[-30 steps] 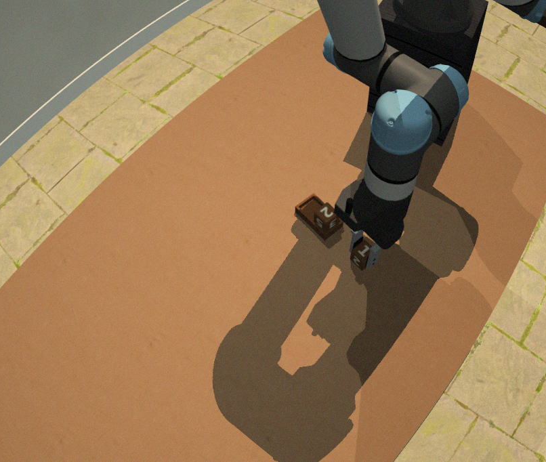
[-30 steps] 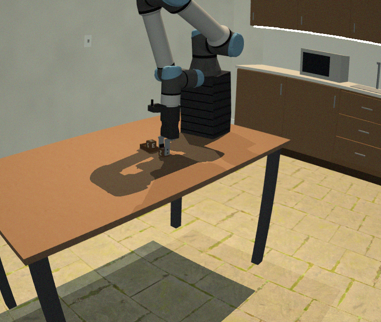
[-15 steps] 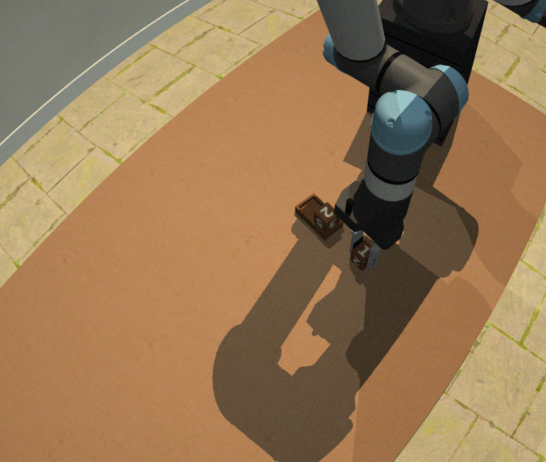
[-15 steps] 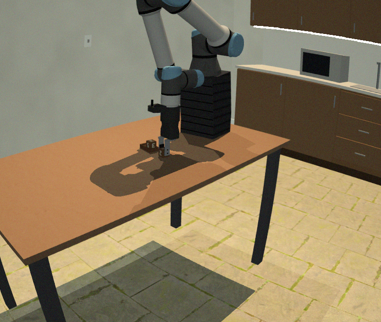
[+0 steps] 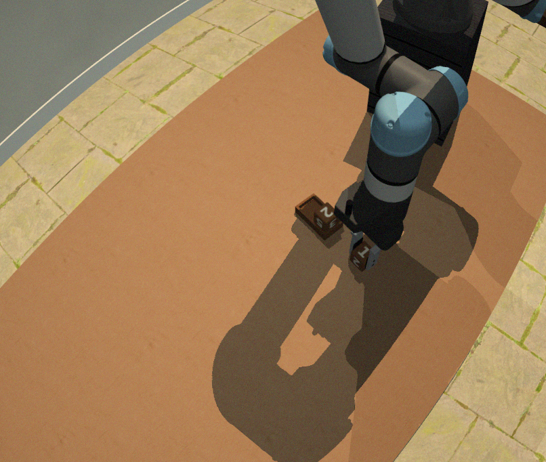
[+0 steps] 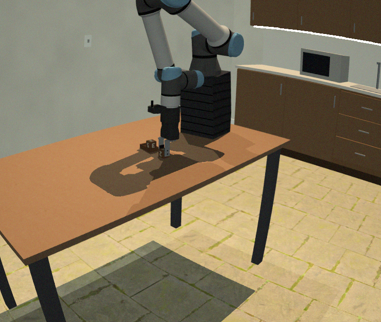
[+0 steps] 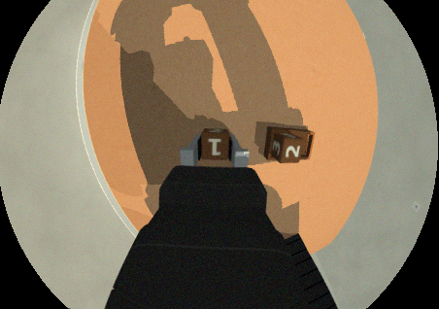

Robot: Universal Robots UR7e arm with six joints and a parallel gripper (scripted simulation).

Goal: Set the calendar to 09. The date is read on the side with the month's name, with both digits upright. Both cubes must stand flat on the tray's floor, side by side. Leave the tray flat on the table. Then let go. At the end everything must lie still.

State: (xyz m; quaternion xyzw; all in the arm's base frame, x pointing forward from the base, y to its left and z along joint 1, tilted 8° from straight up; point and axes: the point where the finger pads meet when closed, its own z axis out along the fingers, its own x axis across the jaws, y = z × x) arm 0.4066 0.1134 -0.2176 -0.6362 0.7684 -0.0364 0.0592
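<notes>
A dark brown tray (image 5: 308,222) (image 6: 143,147) (image 7: 268,146) lies on the table. A brown cube (image 5: 326,213) (image 6: 151,144) (image 7: 290,149) stands in it at the end nearer my gripper, with a 2 on top and further digits on its sides; the tray's other end is empty. My gripper (image 5: 364,257) (image 6: 163,152) (image 7: 215,142), pointing down beside the tray, is shut on the second brown cube (image 5: 362,253) (image 6: 161,152) (image 7: 215,145). That cube shows a 1 on top and a 2-like digit on one side. Its height above the table is hard to judge. The month's name is not readable.
The orange-brown table top (image 5: 164,298) (image 6: 62,194) (image 7: 325,76) carries the black robot base (image 6: 204,104) behind the arm. Dark arm shadows lie across the table around the held cube and partly beside the tray.
</notes>
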